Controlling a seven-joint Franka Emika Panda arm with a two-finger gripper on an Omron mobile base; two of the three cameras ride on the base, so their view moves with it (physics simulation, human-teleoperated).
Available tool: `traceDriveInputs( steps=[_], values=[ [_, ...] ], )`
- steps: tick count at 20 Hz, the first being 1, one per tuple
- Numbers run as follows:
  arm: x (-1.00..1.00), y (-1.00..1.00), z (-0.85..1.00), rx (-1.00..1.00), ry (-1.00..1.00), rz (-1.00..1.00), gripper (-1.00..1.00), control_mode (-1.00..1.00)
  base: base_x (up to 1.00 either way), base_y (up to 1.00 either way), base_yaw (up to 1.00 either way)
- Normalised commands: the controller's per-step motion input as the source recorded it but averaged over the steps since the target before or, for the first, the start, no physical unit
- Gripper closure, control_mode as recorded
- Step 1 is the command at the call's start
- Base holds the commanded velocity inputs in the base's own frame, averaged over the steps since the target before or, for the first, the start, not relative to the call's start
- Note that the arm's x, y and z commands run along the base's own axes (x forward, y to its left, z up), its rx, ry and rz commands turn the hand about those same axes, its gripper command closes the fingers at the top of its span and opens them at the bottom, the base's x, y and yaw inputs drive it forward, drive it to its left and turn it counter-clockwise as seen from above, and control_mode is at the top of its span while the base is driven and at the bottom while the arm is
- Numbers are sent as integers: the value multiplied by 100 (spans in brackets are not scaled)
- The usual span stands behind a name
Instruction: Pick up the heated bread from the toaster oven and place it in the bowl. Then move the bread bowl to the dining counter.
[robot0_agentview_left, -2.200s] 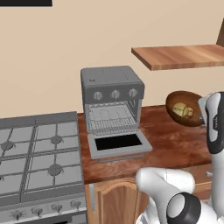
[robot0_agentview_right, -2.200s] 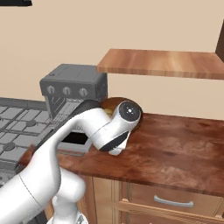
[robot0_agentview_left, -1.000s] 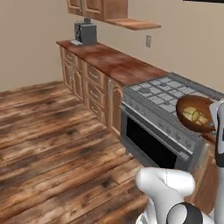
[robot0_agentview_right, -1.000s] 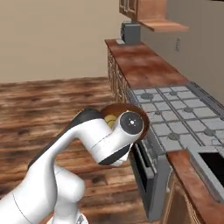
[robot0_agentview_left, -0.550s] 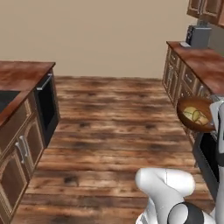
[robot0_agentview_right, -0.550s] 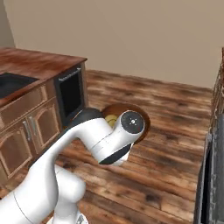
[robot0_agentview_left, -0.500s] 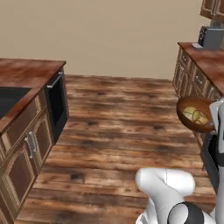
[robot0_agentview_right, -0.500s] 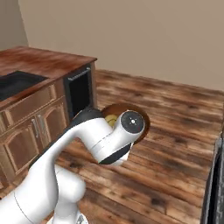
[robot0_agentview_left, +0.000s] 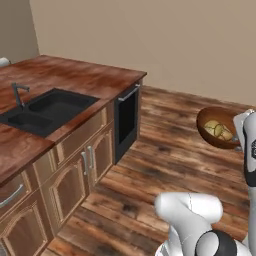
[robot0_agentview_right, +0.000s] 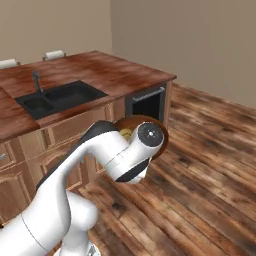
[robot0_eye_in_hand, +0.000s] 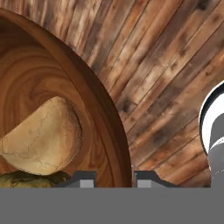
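The gripper (robot0_eye_in_hand: 113, 177) is clamped on the rim of the round, dark-brown wooden bowl (robot0_agentview_left: 218, 129), carried in the air above the plank floor (robot0_agentview_left: 165, 165). Inside the grain-swirled bowl lies the lumpy golden bread (robot0_eye_in_hand: 43, 136). The glossy, mottled reddish dining counter (robot0_agentview_left: 75, 77) stands well apart.

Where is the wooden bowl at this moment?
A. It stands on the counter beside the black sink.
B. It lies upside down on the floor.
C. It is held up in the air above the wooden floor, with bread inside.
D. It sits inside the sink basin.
C: the wooden bowl hangs above the floor planks, its rim pinched by the hand, with bread inside, apart from the counter and sink.
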Motion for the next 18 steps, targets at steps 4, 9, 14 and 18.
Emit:
traceDriveInputs(
  steps=[4,9,14,18],
  values=[
    [0,0,0,0,0,0,100,100,100,0,36],
    [0,0,0,0,0,0,100,100,100,-4,22],
    [0,0,0,0,0,0,100,100,100,-46,23],
    [0,0,0,0,0,0,100,100,100,-100,10]
  ],
)
